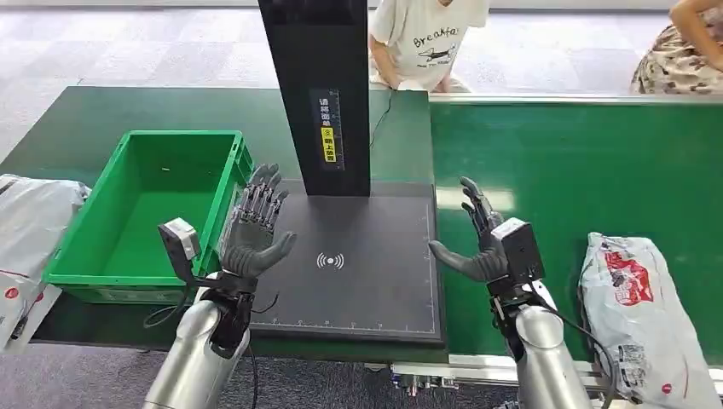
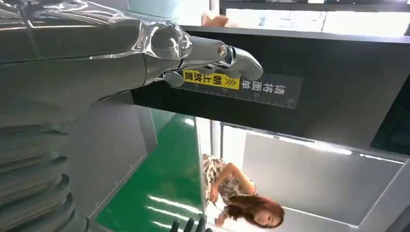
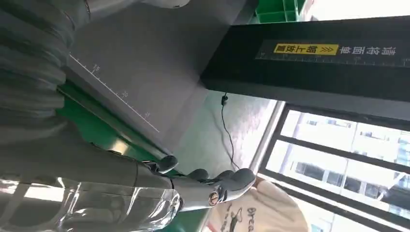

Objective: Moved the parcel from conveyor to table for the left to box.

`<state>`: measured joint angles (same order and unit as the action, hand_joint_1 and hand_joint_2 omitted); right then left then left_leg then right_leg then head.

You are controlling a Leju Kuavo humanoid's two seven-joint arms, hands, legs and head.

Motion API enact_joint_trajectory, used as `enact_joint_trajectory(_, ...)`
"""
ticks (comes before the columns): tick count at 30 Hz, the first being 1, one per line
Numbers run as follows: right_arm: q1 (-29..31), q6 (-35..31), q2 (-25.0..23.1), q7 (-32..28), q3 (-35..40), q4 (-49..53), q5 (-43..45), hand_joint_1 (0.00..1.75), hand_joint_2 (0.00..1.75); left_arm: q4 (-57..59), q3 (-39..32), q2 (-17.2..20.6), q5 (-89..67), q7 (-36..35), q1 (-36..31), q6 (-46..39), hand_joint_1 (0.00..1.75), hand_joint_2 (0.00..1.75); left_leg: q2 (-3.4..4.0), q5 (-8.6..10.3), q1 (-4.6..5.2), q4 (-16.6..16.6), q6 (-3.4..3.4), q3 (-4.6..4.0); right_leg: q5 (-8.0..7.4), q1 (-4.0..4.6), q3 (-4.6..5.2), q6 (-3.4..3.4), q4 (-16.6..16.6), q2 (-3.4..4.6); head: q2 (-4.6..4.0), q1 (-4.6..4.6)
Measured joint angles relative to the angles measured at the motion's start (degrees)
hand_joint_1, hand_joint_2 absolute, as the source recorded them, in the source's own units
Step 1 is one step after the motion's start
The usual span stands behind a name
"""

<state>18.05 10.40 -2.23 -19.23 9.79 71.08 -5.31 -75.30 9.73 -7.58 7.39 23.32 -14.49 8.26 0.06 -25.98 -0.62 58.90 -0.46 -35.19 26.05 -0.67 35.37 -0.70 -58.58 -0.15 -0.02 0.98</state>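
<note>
**Still to pick: parcel waits on the belt**

Right now I have both hands raised at either side of the black scan pad (image 1: pixel 358 256), palms facing each other, fingers spread, holding nothing: left robot hand (image 1: pixel 256 226), right robot hand (image 1: pixel 482 243). The parcel (image 1: pixel 644 315) lies flat on the green conveyor (image 1: pixel 580 162), well off to my right. I'd swing the right robot hand over its middle, grip the bag's bulk rather than a loose edge, and set it on the worktop pad near the green crate (image 1: pixel 145 213).
</note>
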Motion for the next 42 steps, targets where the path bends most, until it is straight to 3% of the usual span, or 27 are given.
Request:
enact_joint_trajectory(12, 3.8, -4.2, 0.9, -1.1, 0.0, -1.9, -3.3, 0.0, 1.75, 0.2, -0.2, 0.2, 0.3, 0.0, -1.1, -0.4, 0.0, 1.75, -0.01, 0.0, 0.0, 0.0, 0.0, 0.0, 0.0, 0.0, 0.0, 0.0, 0.0, -0.01, 0.0, 0.0)
enact_joint_trajectory(22, 4.3, -2.9, 0.9, -1.2, -0.1, -2.6, -1.8, 0.0, 1.75, 0.3, -0.2, 0.6, 0.8, 0.5, -1.2, -0.9, 0.0, 1.75, -0.01, 0.0, 0.0, 0.0, 0.0, 0.0, 0.0, 0.0, 0.0, 0.0, 0.0, -0.01, 0.0, 0.0)
enact_joint_trajectory(42, -2.2, -5.5, 0.9, -1.2, -2.2, 5.0, -3.0, 0.0, 1.75, 0.3, -0.3, 0.6, 0.7, 0.5, -0.6, -1.2, 0.0, 1.75, -0.01, 0.0, 0.0, 0.0, 0.0, -0.01, 0.0, 0.0, 0.0, 0.0, 0.0, -0.02, 0.0, 0.0)
